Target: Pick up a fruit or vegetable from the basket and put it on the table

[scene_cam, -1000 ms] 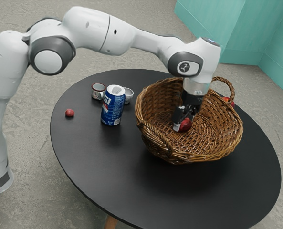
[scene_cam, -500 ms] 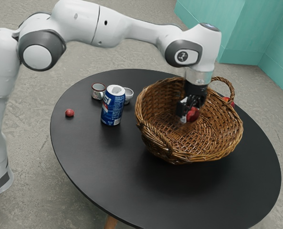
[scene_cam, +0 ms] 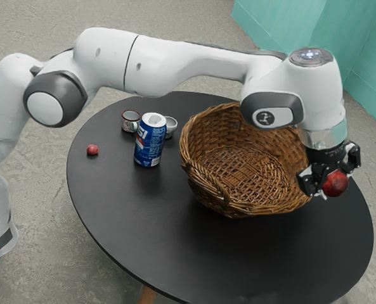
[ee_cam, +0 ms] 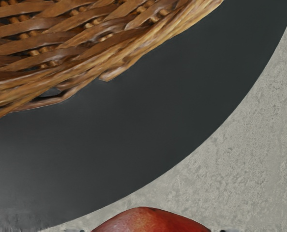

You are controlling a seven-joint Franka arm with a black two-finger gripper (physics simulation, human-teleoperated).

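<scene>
Beyond the basket's rim at the exterior view's right, my gripper (scene_cam: 333, 178) is shut on a red fruit (scene_cam: 335, 183), holding it in the air. In the wrist view, the rounded top of the red fruit (ee_cam: 150, 221) shows at the lower edge, with the dark tips of my gripper (ee_cam: 152, 230) on either side. The wicker basket (scene_cam: 203, 126) stands on the black table (scene_cam: 194, 253); no fruit is visible on the part of its floor in sight. My hand and wrist cover part of its far rim.
A small red fruit (scene_cam: 92, 150) lies near the table's edge at the exterior view's left. Between it and the basket stand a blue can (scene_cam: 150, 142), a red-rimmed mug (scene_cam: 130, 122) and a white cup (scene_cam: 170, 127). The table's curved edge (ee_cam: 179, 163) runs close to the held fruit.
My hand has carried the red fruit out of the basket toward the exterior view's right, past the rim, and has turned. The arm now covers the red fruit that showed behind the basket.
</scene>
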